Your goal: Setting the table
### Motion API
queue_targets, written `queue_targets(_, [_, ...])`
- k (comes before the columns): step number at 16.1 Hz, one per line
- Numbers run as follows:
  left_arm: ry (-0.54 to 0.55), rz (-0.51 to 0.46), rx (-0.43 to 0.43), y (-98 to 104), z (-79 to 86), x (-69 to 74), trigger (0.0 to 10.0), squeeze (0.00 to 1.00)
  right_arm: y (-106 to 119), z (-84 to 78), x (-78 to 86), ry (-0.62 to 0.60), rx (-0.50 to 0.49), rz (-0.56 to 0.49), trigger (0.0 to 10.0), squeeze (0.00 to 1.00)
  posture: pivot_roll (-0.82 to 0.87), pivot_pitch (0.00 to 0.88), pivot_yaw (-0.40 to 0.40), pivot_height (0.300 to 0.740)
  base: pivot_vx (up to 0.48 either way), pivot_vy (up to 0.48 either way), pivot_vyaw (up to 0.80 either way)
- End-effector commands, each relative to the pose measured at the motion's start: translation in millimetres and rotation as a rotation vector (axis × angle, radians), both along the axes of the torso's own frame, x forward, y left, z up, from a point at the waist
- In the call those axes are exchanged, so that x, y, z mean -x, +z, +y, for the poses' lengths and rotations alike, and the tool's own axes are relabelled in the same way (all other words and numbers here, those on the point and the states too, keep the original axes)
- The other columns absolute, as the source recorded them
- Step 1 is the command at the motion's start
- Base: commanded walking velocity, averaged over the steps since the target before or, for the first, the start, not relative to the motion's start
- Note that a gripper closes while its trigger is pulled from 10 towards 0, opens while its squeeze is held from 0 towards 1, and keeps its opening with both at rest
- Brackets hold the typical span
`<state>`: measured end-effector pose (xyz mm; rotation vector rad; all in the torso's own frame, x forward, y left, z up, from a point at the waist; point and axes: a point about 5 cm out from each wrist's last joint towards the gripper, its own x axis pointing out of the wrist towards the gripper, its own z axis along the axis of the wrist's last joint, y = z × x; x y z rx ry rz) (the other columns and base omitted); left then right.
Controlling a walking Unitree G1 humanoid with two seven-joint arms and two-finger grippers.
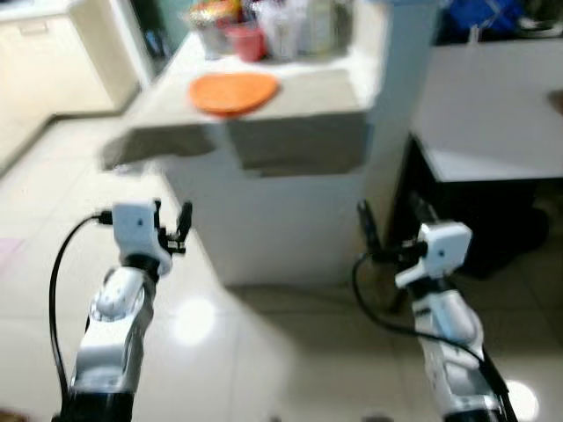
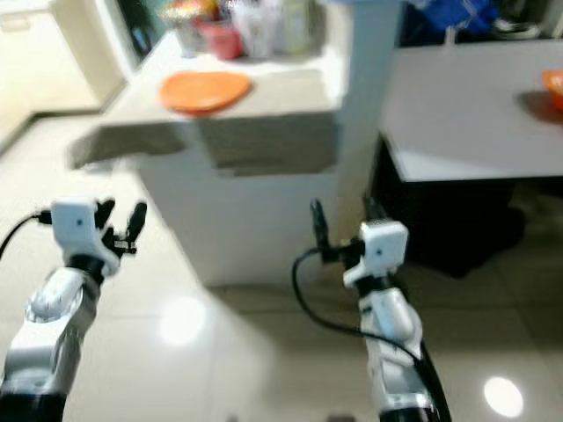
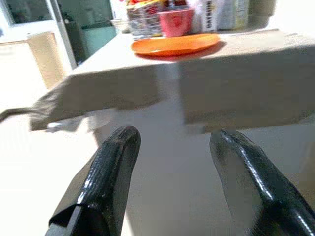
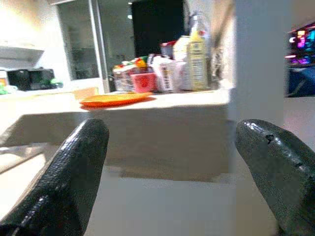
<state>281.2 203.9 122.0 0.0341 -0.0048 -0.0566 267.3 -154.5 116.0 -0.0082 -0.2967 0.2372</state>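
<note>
An orange plate [image 1: 233, 91] lies on a beige counter [image 1: 299, 101], near its front edge, ahead of me. Behind it stand a red cup [image 1: 247, 40] and several packets and bottles. My left gripper [image 1: 172, 221] is raised before the counter's white base, open and empty, about level with and short of the plate [image 3: 175, 44]. My right gripper [image 1: 387, 220] is also open and empty, held at the counter's right corner. From the right wrist the plate [image 4: 115, 99] shows at counter height, far ahead. A second orange dish [image 2: 554, 85] sits at the edge of a grey table [image 1: 493, 114] on the right.
A white pillar [image 1: 400, 79] rises at the counter's right end, between counter and grey table. Under the table the space is dark. Glossy cream floor tiles [image 1: 264, 352] spread in front. Cream cabinets [image 1: 53, 61] stand at the far left.
</note>
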Motion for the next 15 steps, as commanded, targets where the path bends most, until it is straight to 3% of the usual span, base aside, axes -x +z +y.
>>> queue_targets(1, [-0.015, -0.014, -0.008, 4, -4.0, -1.3, 10.0, 0.0, 2, -2.6, -1.6, -0.006, 0.014, -0.006, 10.0, 0.0, -0.22, 0.0, 0.128, 0.74, 0.0, 0.0, 0.0])
queue_targets(9, [-0.025, -0.014, -0.004, 6, -8.1, 0.9, 10.0, 0.0, 5, 0.7, -4.8, -0.025, 0.025, -0.016, 10.0, 0.0, -0.21, 0.0, 0.138, 0.74, 0.0, 0.0, 0.0])
queue_targets(15, [-0.041, -0.031, 0.008, 12, -16.4, -2.5, 10.0, 0.0, 4, 3.7, -4.3, -0.001, 0.048, -0.02, 10.0, 0.0, -0.21, 0.0, 0.125, 0.74, 0.444, 0.0, 0.0])
